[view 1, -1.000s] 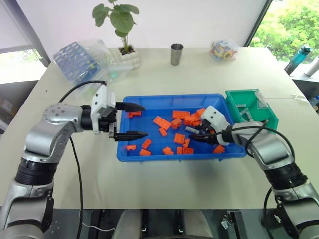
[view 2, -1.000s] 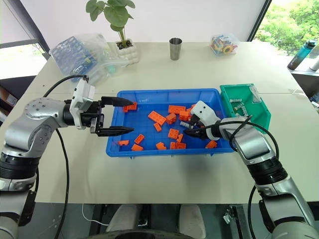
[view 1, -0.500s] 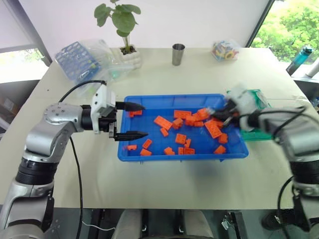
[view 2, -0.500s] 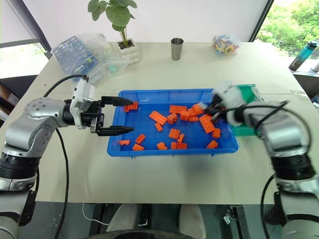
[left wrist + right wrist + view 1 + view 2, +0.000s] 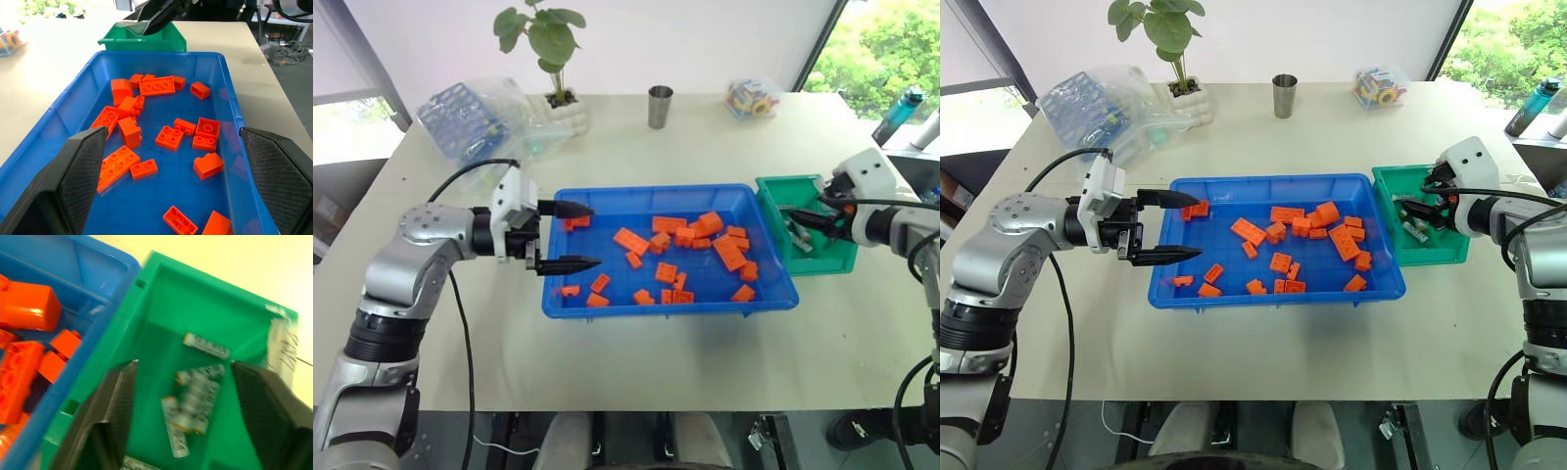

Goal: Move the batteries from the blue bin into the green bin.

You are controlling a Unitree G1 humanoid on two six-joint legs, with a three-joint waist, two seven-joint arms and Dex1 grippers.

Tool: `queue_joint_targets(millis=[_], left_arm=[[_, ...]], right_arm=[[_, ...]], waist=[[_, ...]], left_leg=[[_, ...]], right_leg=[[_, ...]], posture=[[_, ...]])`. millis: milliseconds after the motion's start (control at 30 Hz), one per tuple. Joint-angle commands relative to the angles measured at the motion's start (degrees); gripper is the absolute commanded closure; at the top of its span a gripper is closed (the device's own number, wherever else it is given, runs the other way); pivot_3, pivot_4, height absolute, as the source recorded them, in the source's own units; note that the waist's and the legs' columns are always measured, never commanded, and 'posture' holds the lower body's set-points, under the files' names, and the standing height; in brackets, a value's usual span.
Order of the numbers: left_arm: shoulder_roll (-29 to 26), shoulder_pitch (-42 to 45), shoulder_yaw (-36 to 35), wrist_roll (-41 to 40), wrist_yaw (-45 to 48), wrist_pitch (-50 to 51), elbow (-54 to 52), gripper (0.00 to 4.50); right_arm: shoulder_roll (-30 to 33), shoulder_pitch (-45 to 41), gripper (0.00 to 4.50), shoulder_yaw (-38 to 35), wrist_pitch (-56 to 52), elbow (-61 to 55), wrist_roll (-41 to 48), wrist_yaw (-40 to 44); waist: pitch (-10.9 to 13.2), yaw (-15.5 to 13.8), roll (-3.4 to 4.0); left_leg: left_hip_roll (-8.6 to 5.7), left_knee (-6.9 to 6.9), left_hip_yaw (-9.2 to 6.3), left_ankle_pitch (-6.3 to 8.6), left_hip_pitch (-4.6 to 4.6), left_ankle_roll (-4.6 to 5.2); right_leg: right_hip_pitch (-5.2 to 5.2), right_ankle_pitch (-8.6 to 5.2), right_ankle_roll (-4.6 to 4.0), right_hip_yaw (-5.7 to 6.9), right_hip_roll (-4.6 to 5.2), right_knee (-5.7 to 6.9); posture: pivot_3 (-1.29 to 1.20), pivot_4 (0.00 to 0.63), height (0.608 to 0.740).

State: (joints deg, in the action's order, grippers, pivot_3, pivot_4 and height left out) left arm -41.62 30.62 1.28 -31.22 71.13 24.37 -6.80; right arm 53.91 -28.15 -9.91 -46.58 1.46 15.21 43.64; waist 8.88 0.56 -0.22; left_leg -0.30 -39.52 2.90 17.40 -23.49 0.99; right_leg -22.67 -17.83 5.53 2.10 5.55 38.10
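A: Beige table (image 5: 636,147) by a window; my cameras have the blue bin (image 5: 570,294) at centre, orange bricks (image 5: 667,272) inside.

B: Grippers?

A: Right gripper (image 5: 806,216) at 3 o'clock over the green bin (image 5: 834,257), fingers parted, empty; batteries (image 5: 195,394) lie inside. Left gripper (image 5: 574,235) at 9 o'clock, wide apart, empty.

One large bright-blue plastic tray (image 5: 607,305); one small green plastic bin (image 5: 842,257). Roughly twenty orange toy bricks (image 5: 631,241) in the tray. About five silvery-grey cylindrical batteries (image 5: 206,345) in the bin.
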Motion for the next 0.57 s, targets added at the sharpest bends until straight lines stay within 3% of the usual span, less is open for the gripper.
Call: queue_joint_targets(millis=[33,300,567], left_arm=[[-1.1,0.5,-2.3,-0.8,0.2,0.1,-0.1,0.0],[-6.7,-2.1,-8.8,-2.9,0.7,2.6,2.5,0.0],[-10.1,-3.4,-11.9,-1.8,0.9,2.1,6.6,0.0]], right_arm=[[3.5,4.1,1.65,-6.3,5.8,-4.3,3.6,6.7],[8.2,25.1,1.65,-23.8,16.4,-6.9,9.5,24.5],[8.1,29.1,1.65,-27.9,20.0,-4.1,9.7,26.5]], waist=[[0.0,-0.3,0.0],[0.0,-1.0,-0.01],[0.0,-0.9,-0.01]], left_leg=[[0.0,0.0,-0.02,0.0,0.0,0.0],[0.0,-0.02,-0.01,0.06,0.08,0.11],[0.03,-0.03,0.0,0.07,0.18,0.12]], right_leg=[[0.02,0.0,0.0,0.01,0.0,-0.01],[0.16,0.0,0.01,0.01,0.01,-0.09],[0.25,0.0,0.01,0.0,0.01,-0.1]], posture=[[0.0,0.15,0.716],[0.0,0.15,0.716],[0.0,0.15,0.716]])
